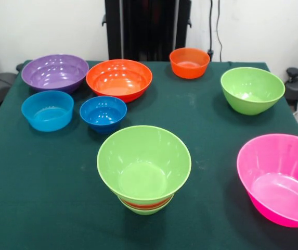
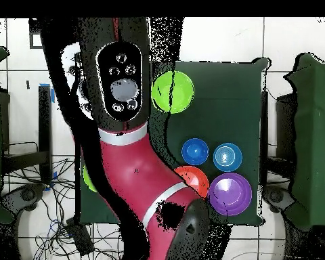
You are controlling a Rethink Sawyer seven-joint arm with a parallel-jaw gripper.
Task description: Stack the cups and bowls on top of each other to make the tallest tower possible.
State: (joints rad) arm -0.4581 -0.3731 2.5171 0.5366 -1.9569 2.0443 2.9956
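The tower [image 1: 144, 169] stands near the front middle of the green table [image 1: 44, 208], with loose bowls around it. The bowls look light, hard and slippery, so the thin rim seems best to hold. The gripper is hidden, so its state cannot be told.

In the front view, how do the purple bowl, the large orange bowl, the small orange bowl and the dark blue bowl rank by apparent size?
Largest to smallest:
purple bowl and large orange bowl: alike, cannot rank
dark blue bowl
small orange bowl: slightly smaller-looking, but farther away, so unsure
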